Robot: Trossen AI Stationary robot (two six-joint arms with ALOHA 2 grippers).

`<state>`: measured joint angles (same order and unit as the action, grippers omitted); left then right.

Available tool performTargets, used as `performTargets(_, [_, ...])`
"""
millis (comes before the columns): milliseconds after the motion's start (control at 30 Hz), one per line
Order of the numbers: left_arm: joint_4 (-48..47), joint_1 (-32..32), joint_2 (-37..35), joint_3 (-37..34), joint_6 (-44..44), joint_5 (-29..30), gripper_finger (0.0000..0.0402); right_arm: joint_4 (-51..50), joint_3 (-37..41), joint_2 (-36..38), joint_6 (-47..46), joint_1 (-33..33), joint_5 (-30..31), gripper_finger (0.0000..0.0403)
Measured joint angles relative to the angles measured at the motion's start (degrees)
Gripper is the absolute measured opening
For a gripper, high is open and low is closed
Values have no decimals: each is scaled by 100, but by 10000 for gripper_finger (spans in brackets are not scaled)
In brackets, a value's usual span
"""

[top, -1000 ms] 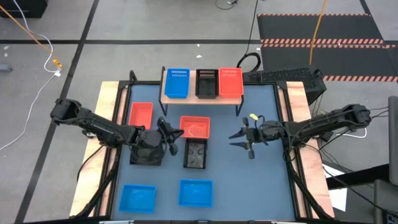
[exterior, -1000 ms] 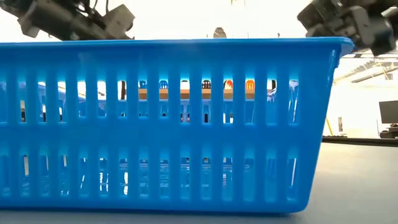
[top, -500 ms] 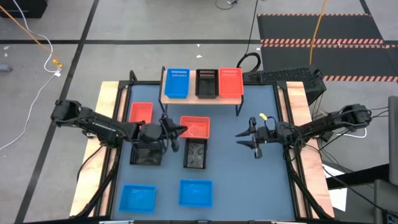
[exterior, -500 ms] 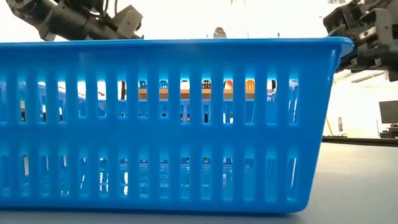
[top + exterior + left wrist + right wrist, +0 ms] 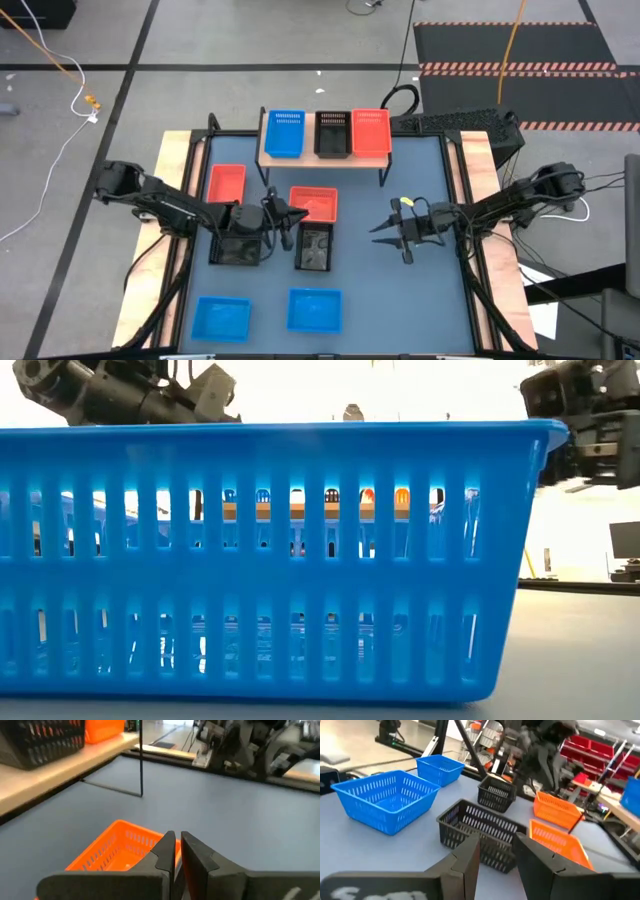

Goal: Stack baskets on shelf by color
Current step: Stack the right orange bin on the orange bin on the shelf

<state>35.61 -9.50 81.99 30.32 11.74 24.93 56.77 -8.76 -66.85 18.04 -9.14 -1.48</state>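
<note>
1. Six baskets are sitting loose on the blue-grey tabletop (image 5: 420,290): two red (image 5: 227,183) (image 5: 314,204), two black (image 5: 238,247) (image 5: 314,248) and two blue (image 5: 221,317) (image 5: 315,309). Three more, one of each colour, are standing side by side on the shelf (image 5: 310,158).
2. Thin perforated plastic is suggesting that each basket is light and a little springy. The walls are probably flexing under a hard squeeze, and the smooth rim may be slipping. Pinching one upright wall just under the rim looks like the safest hold.
3. Left gripper (image 5: 278,215) is hovering between the left black basket and the nearer red one. Its fingers are pressed almost together, with nothing visibly between them.
4. Right gripper (image 5: 497,842) is hanging over bare table to the right of the baskets. Its fingers are spread and holding nothing.
5. Low view is being almost filled by one blue basket (image 5: 270,560), so it is hiding nearly the whole table. Whether the left gripper is touching the black basket is hard to make out from above.
</note>
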Motion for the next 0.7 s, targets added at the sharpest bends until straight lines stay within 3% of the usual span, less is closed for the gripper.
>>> performTargets(167, [10,0,204,130,-114,-3,31,0,-477,-427,270,2,7,114])
performTargets(400, [-1177,6,-38,521,-98,-46,31,-513,-1178,-995,584,2,17,118])
performTargets(500, [-1759,26,-96,669,-64,-46,31,-1083,-1554,-1180,703,2,181,137])
performTargets(700, [-2010,42,-115,754,-299,-46,31,-1490,-1995,-1293,234,2,727,186])
